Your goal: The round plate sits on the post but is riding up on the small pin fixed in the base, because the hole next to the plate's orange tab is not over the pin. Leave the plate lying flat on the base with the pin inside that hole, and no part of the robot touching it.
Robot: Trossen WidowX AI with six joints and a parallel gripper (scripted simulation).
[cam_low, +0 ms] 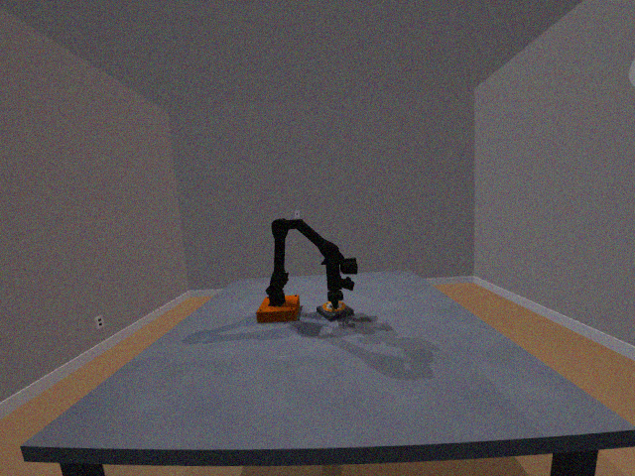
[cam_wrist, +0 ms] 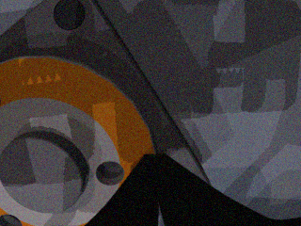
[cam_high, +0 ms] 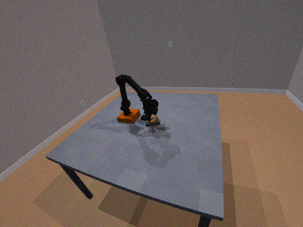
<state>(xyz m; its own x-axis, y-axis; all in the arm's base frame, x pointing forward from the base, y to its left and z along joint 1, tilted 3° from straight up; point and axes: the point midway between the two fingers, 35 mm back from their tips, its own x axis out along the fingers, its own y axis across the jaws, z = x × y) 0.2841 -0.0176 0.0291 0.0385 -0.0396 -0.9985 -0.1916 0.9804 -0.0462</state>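
In the wrist view the fingers are closed together on nothing, their tip at the plate's (cam_wrist: 75, 97) rim at about 4 o'clock. The round plate, orange with a grey inner ring, lies on the dark square base (cam_wrist: 134, 70), and one small hole (cam_wrist: 111, 172) shows just beside the tip. Farther off, at 9 o'clock from the base, the arm's orange mount (cam_high: 128, 116) stands on the grey counter (cam_high: 171, 156).

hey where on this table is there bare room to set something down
Bare tabletop runs from the plate's base toward the near edge and the right edge. It is crowded at the far left, where the arm's orange mount, the round plate and the shut gripper sit together.
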